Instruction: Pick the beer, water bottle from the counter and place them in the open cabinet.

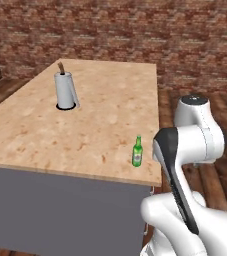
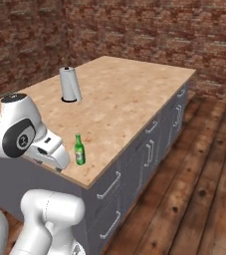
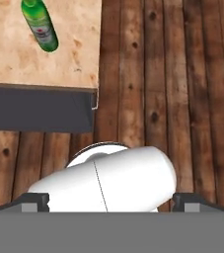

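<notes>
The beer (image 1: 137, 151) (image 2: 79, 150), a slim green bottle with a pale label, stands upright near the front right corner of the tan counter (image 1: 85, 125) (image 2: 129, 99). In the hand view the beer (image 3: 40, 25) is at the top left, on the counter's corner (image 3: 15, 64). My gripper (image 3: 111, 202) is open and holds nothing. It hangs off the counter's edge, above the floor and short of the bottle. My hand (image 2: 50, 149) is to the right of the beer. The water bottle and the open cabinet are out of view.
A grey paper-towel roll (image 1: 65, 89) (image 2: 70, 84) on a round base stands farther back on the counter. Grey drawers with bar handles (image 2: 149, 149) run below the top. A wooden floor (image 2: 194, 189) lies to the right, and a brick wall (image 1: 135, 30) is behind.
</notes>
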You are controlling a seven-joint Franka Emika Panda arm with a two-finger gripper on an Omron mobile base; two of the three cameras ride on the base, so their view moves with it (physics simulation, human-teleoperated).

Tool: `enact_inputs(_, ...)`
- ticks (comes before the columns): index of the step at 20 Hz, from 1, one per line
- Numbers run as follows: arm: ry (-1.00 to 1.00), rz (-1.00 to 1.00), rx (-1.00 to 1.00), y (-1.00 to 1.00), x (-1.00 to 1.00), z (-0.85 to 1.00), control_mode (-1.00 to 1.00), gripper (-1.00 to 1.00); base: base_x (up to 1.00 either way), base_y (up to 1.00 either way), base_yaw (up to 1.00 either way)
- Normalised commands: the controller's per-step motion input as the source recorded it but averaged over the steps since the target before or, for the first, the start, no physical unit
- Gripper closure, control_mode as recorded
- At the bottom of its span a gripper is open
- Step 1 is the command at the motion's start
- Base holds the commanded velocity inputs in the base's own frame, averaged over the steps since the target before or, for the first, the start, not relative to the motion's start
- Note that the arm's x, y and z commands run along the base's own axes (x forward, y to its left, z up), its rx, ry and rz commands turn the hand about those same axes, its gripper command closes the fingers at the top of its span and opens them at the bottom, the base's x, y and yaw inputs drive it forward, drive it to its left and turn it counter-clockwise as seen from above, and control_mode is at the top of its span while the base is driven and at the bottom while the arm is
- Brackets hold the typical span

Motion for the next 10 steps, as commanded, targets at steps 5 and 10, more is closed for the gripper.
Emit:
enact_inputs(5, -0.01, 0.09, 0.00, -0.11, 0.21, 0.00, -1.00, -1.00, 0.00, 0.00, 0.00)
enact_inputs(10, -0.18, 0.48, 0.06, -0.49, 0.12, 0.00, -1.00, -1.00, 0.00, 0.00, 0.00)
